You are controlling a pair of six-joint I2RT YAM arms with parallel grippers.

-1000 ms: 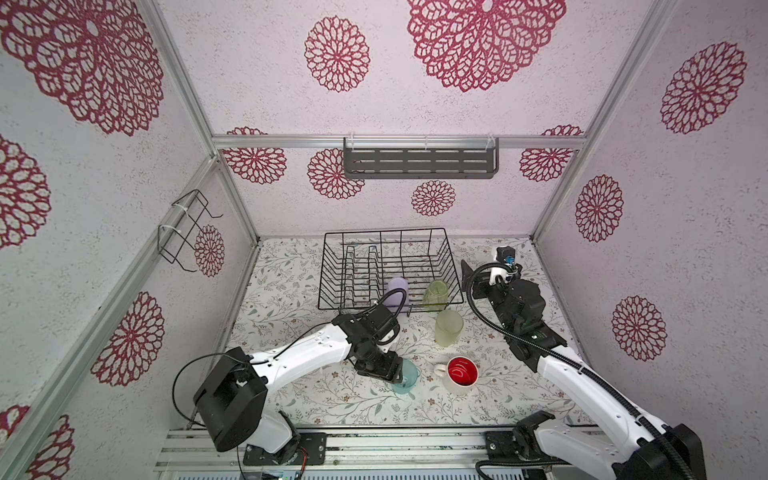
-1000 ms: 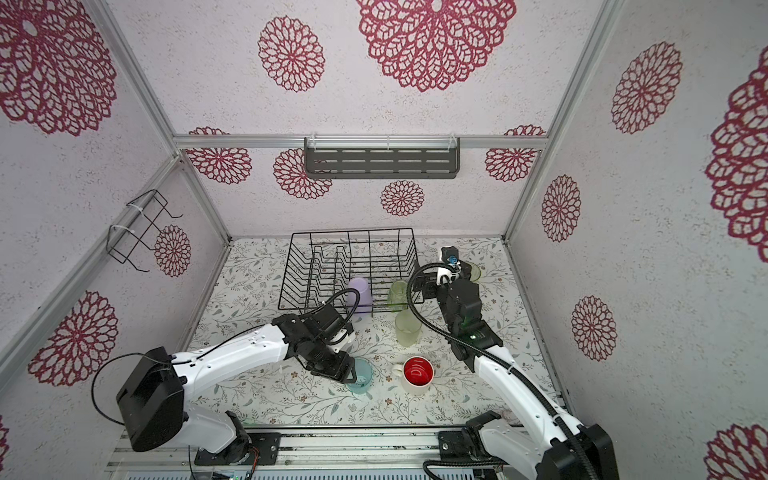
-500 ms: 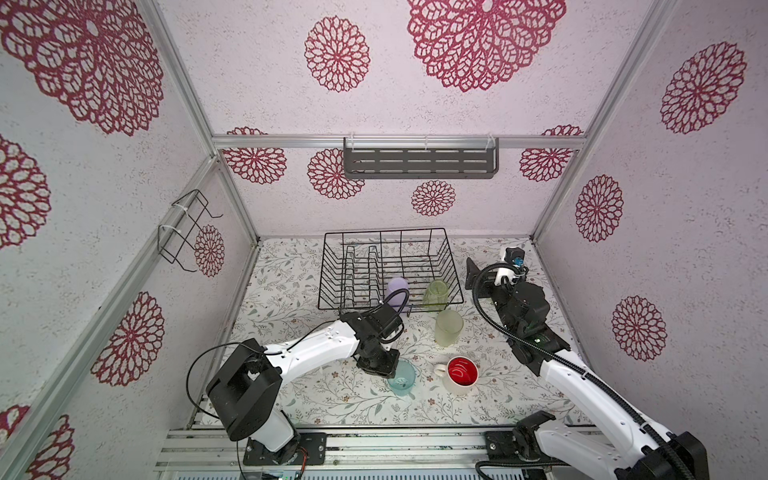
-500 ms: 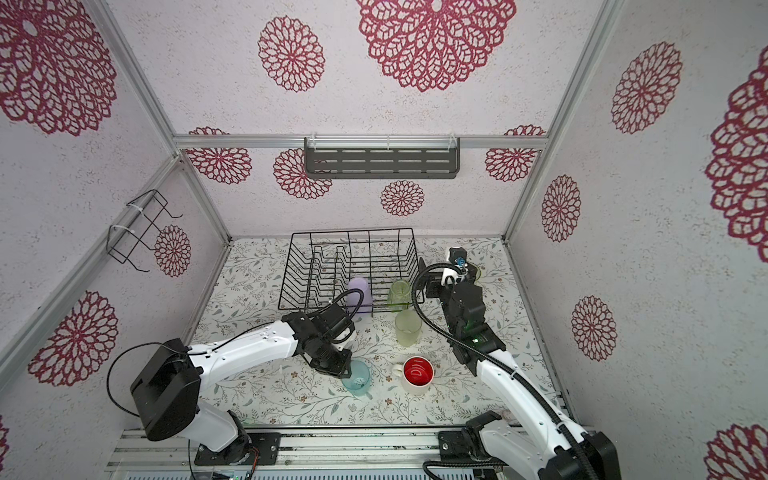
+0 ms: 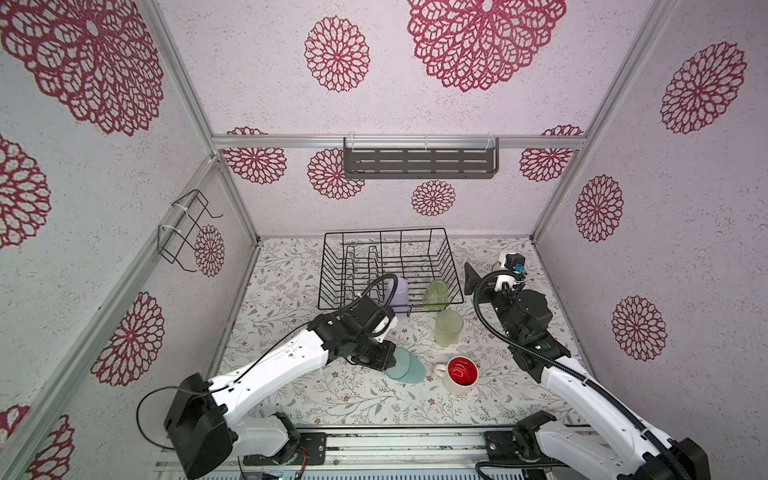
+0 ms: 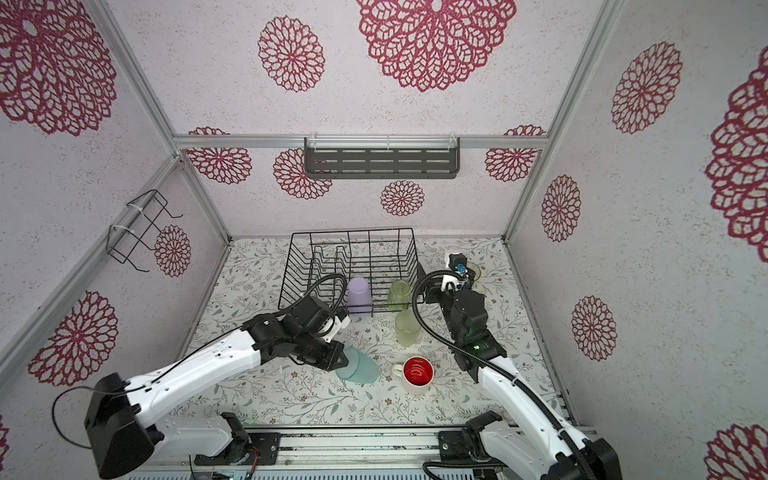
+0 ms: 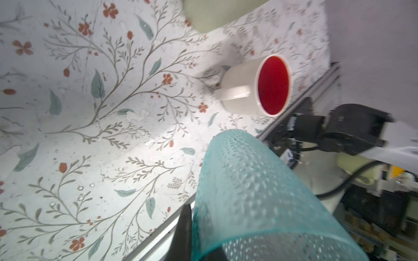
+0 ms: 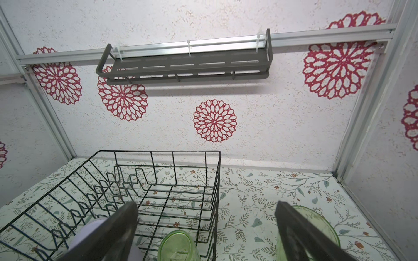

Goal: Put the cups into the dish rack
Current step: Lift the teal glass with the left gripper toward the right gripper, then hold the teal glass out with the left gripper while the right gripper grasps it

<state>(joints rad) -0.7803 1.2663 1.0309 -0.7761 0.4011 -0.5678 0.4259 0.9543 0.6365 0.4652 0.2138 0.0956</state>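
Observation:
My left gripper [image 5: 385,358] [image 7: 196,228] is shut on the rim of the light-blue cup [image 5: 406,366] [image 6: 358,366] [image 7: 248,192], one finger outside the wall and one inside. The cup is tipped on its side just above the floral table. The cream mug [image 5: 461,374] [image 7: 244,90] stands beside it, and the frosted tumbler [image 5: 449,328] farther back. In the dish rack [image 5: 386,249] [image 8: 158,158], a lilac tumbler [image 5: 397,291] and a green glass [image 5: 436,293] [image 8: 178,244] sit at the front. My right gripper [image 5: 484,274] [image 8: 207,214] hangs open by the rack's right side, next to another green glass [image 8: 316,226].
A grey slotted shelf [image 5: 419,162] hangs on the back wall and a small wire holder [image 5: 187,232] on the left wall. An aluminium rail [image 5: 374,440] runs along the table's front edge. Walls close in on three sides.
The left gripper has shut on the light-blue cup, which has gone from upright to tipped over. The right gripper has drifted slightly right and stays open.

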